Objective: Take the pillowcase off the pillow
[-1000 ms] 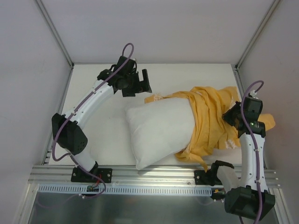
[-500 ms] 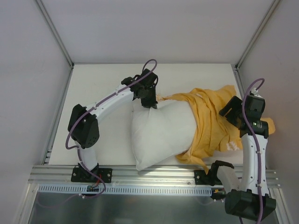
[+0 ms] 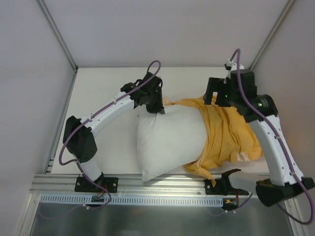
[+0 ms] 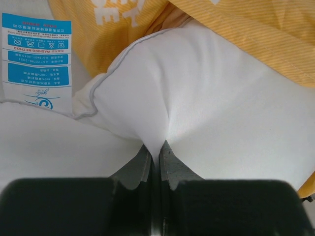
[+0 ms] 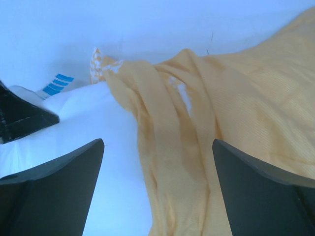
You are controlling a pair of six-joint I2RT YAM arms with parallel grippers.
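Swinging up from the right end of the pillowcase (image 3: 227, 132), the right gripper (image 3: 212, 93) is now hovering with its jaws spread wide and holding nothing. The left gripper (image 4: 158, 147), open and clear a second ago, is now pinching tight a fold at the far left corner of the pillow (image 3: 167, 140). The pillowcase is lying bunched just below and ahead of the right gripper, wrapping only the pillow's right end. More than half of the pillow is showing bare, so the job is looking roughly half done, with the last stretch left to pull off. To the right of the right gripper the side wall (image 3: 290, 54) is standing close, cramping a pull that way. Beyond the left gripper the table (image 3: 103, 83) is offering open room.
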